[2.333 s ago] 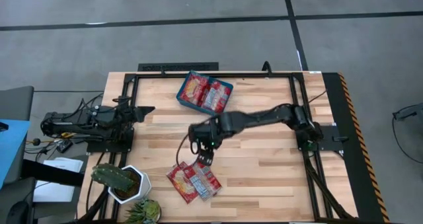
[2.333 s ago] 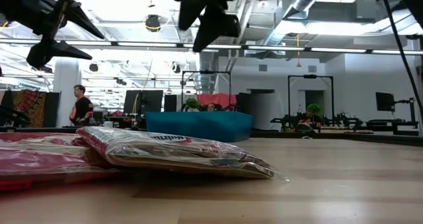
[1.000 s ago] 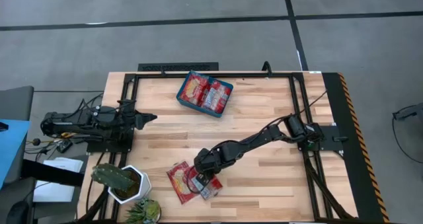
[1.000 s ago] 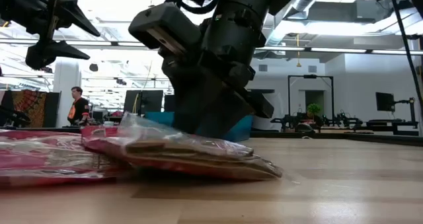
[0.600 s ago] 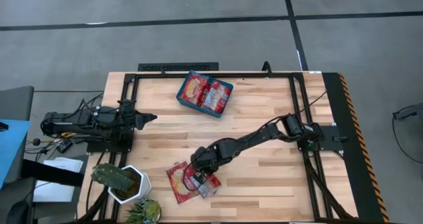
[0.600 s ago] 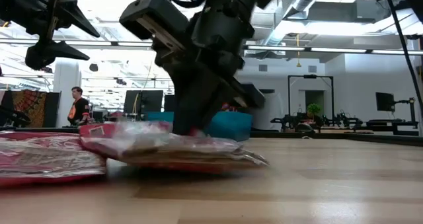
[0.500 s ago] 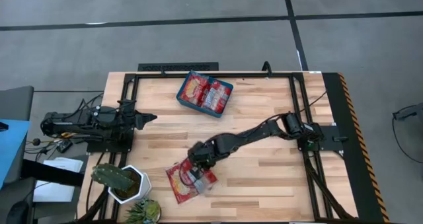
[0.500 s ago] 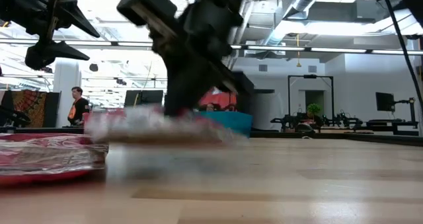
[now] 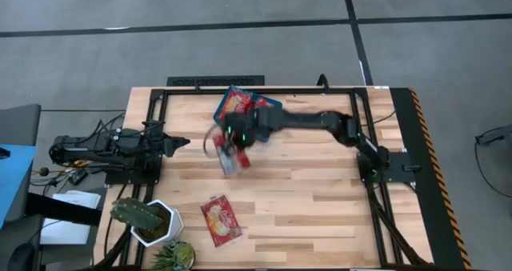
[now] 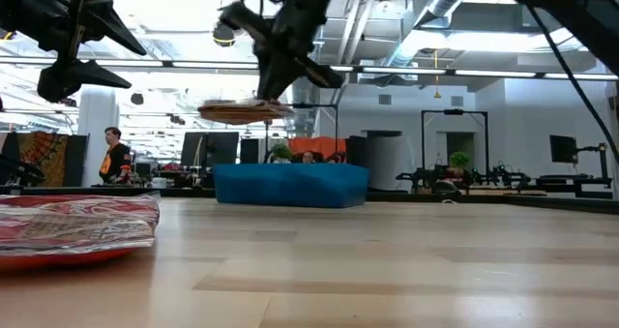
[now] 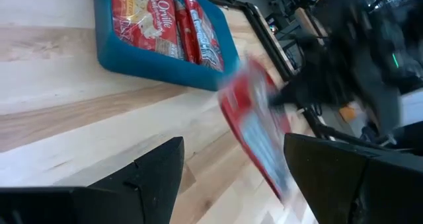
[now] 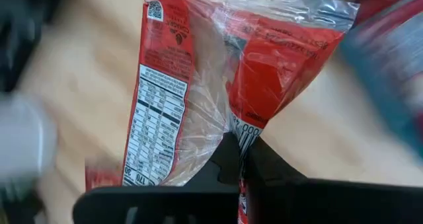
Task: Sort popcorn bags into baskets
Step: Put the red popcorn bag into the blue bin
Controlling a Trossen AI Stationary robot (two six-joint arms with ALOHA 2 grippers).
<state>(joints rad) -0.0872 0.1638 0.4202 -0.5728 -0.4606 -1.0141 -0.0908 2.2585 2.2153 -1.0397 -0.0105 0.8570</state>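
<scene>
Aloft, right gripper fingers clamped on popcorn bag beside basket; left gripper fingers apart.

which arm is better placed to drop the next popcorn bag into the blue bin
The right: its gripper is shut on a red popcorn packet close beside the teal plastic bin. The left gripper is open and empty, farther off.

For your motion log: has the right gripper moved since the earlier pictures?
Yes. The right gripper, shut on a popcorn bag, has travelled from the pile near the cactus pot up beside the teal basket.
</scene>
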